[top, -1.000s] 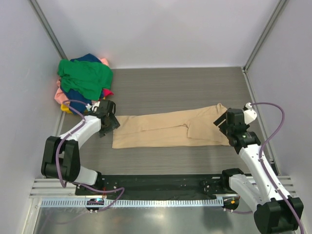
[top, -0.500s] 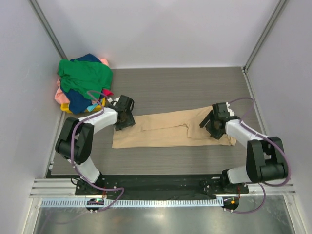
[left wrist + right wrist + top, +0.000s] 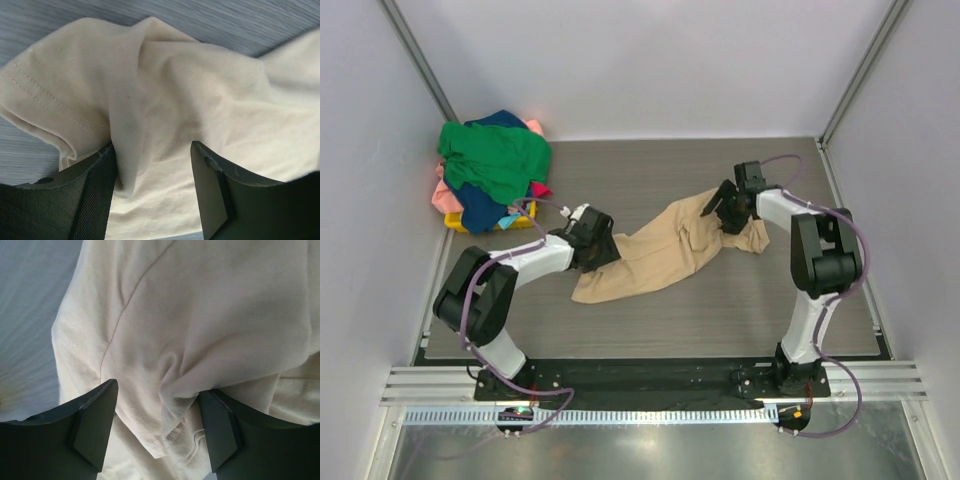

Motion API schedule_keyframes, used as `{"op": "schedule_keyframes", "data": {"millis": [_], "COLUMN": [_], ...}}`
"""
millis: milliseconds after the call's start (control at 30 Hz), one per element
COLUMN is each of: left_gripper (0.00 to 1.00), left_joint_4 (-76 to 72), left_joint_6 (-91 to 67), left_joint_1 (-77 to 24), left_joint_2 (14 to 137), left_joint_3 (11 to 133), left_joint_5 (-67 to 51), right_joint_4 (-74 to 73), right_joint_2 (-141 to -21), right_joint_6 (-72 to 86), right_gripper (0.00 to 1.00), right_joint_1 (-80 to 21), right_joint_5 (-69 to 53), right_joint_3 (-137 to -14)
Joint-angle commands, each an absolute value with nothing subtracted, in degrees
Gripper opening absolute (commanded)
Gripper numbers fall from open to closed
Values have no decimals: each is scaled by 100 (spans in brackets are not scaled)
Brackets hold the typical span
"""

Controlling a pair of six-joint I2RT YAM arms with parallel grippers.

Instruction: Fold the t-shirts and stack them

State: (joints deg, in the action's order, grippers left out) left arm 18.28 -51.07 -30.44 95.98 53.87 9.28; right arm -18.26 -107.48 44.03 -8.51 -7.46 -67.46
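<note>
The left gripper (image 3: 152, 187) and right gripper (image 3: 157, 432) each have open jaws on an end of the tan t-shirt (image 3: 655, 258), likely to drag it flat for folding.

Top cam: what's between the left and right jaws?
Only the tan short-sleeved cloth t-shirt, bunched diagonally between left gripper and right gripper, with both their jaws open on it; shown in top external view.

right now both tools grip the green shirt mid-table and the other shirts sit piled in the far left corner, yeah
Not green: the top external view shows the left tool and right tool open on the tan shirt mid-table, not gripping it. The other shirts do sit piled in the far left corner.
</note>
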Motion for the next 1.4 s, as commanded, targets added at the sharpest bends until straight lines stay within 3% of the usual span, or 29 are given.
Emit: {"op": "schedule_keyframes", "data": {"millis": [0, 367, 500, 667, 867, 1367], "left_gripper": [61, 60, 61, 60, 61, 66], "left_joint_4": [1846, 704, -409, -703, -98, 4654], "left_joint_6": [-5923, -7443, -8190, -8701, -8641, -8209], "left_joint_1": [-3567, -5377, -6054, -6634, -6969, -7234], "left_joint_2": [9941, 10186, 10458, 10530, 9836, 6761], "left_joint_3": [4528, 3946, 3999, 4280, 4482, 4825], "left_joint_5": [35, -518, -1098, -1362, -1090, 1572], "right_joint_4": [-2187, -3049, -3103, -3146, -3120, -3208], "right_joint_2": [-11934, -14474, -15282, -15732, -15856, -14915], "right_joint_6": [4193, 3648, 3384, 3322, 3156, 4034], "right_gripper": [71, 68, 69, 72, 75, 74], "right_joint_1": [-1159, -1898, -2100, -2153, -2145, -1336], "right_joint_5": [-800, -1318, -1625, -1705, -1539, 913], "right_joint_3": [-7553, -11886, -13023, -13894, -14177, -12578]}}
